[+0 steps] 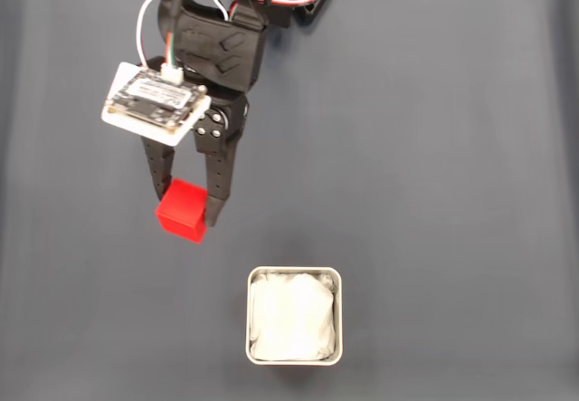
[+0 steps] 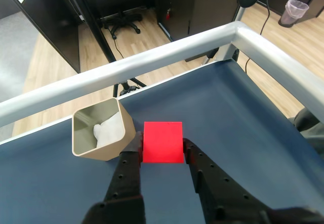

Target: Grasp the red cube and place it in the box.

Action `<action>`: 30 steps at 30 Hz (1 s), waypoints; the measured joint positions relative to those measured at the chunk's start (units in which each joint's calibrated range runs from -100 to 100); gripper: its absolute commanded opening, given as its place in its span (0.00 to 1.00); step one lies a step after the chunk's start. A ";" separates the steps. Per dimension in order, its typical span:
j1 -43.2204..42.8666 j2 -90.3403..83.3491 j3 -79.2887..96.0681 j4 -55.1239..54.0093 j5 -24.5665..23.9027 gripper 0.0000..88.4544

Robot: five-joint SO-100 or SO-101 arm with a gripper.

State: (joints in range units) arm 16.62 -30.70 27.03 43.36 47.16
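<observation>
Fixed view: my gripper (image 1: 187, 207) pinches red cube (image 1: 182, 211) between both black fingers, cube up and left of box (image 1: 295, 316), well apart from it. Box sits on dark blue table (image 1: 434, 193), white wrinkly lining inside. Wrist view: my fingers (image 2: 129, 163) press cube's (image 2: 162, 142) two sides; box (image 2: 101, 135) just left of cube. Metal rail (image 2: 167, 54) edges table beyond.
</observation>
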 measured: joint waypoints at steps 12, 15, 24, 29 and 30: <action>-3.26 5.30 0.00 -7.16 1.37 0.03; -4.23 6.77 0.00 -8.35 1.51 0.03; -7.05 10.86 -0.63 -10.10 1.90 0.02; -8.68 12.33 -1.45 -11.54 1.90 0.02; -8.98 12.68 -1.45 -12.01 1.95 0.02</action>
State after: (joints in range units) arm 7.64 -18.02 25.59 31.34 49.11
